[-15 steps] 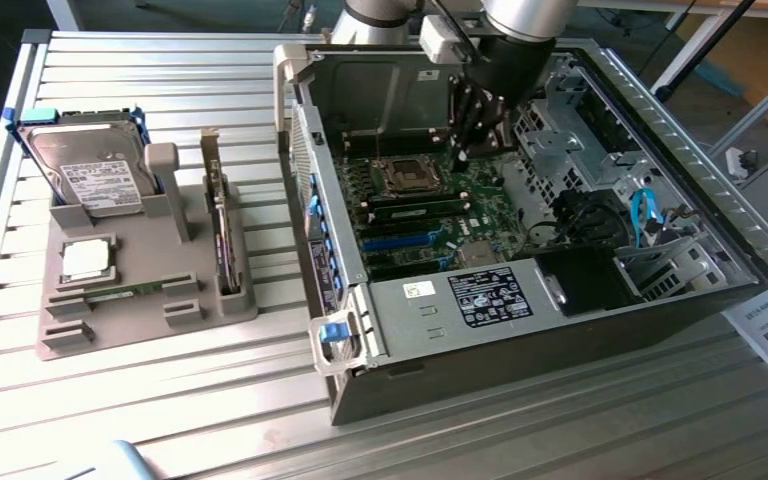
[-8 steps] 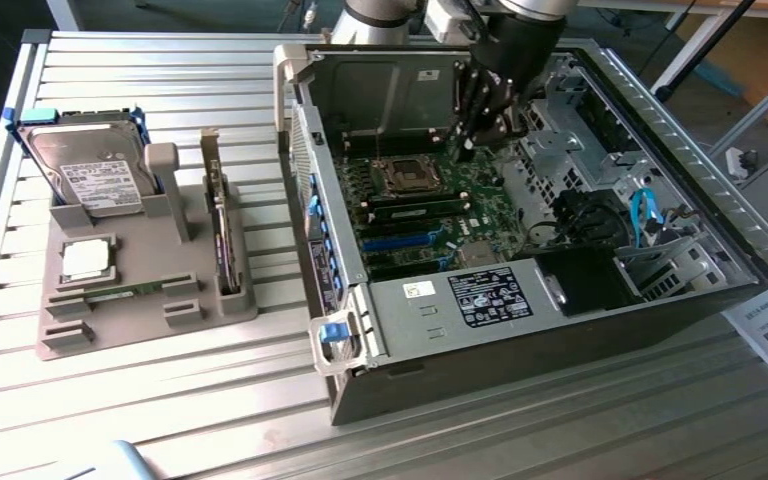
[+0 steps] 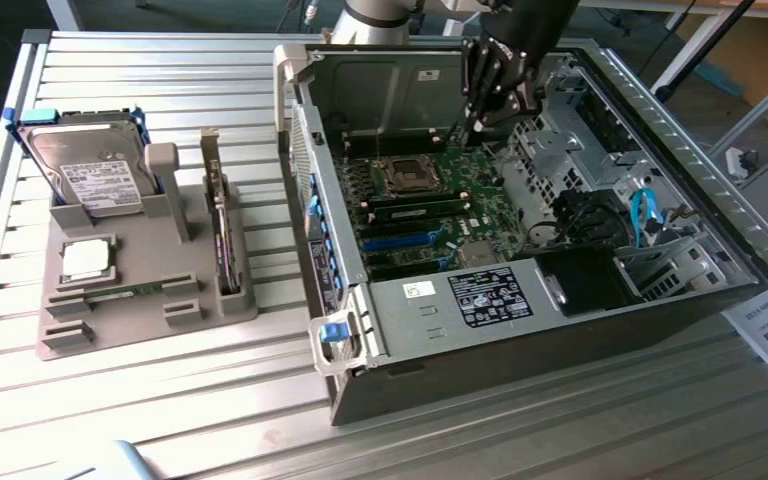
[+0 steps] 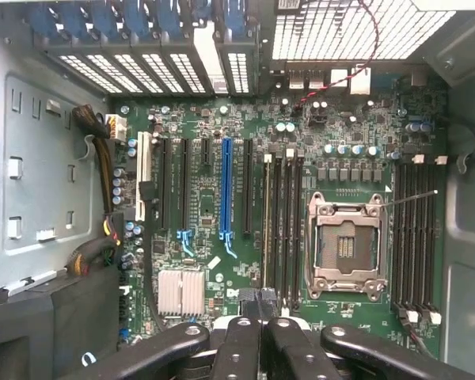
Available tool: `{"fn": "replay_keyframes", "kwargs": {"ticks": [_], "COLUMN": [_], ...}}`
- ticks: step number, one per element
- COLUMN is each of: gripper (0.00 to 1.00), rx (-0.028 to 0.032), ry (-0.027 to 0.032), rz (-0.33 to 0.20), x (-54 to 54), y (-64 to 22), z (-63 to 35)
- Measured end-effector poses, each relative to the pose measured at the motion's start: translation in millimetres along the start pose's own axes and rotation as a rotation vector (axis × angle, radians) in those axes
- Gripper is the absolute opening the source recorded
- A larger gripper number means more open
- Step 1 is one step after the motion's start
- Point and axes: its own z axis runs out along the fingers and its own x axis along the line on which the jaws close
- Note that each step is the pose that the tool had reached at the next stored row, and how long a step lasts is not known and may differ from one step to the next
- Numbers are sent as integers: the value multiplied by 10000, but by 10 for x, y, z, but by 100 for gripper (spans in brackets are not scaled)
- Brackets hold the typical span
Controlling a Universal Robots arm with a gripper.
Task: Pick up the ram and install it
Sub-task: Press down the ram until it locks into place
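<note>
Hand [image 4: 260, 317], fingers pinched narrow, is hovering over the motherboard's memory slots [image 4: 281, 226], centre frame, aligning for RAM seating

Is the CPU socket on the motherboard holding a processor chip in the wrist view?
No: the CPU socket is empty, its bare contact area showing inside the metal frame on the motherboard.

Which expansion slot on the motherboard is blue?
The long blue slot, standing among the black expansion slots and beside the memory slots; it alone is blue, the others being black or white.
</note>
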Motion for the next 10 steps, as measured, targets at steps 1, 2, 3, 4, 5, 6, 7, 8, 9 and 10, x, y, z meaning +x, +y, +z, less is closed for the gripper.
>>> {"fn": "replay_keyframes", "kwargs": {"ticks": [1, 2, 3, 4, 5, 6, 7, 8, 9, 10], "gripper": [10, 10, 10, 10, 10, 10, 10, 10, 10, 10], "rx": [26, 52, 76, 101, 121, 129, 129, 129, 129, 129], "ry": [3, 3, 4, 5, 6, 5, 5, 5, 6, 6], "rz": [4, 5, 5, 6, 7, 8, 7, 6, 7, 7], "x": [0, 0, 0, 0, 0, 0, 0, 0, 0, 0], "y": [5, 9, 13, 18, 21, 22, 22, 22, 22, 23], "z": [-3, -3, -3, -3, -3, -3, -3, -3, -3, -4]}}
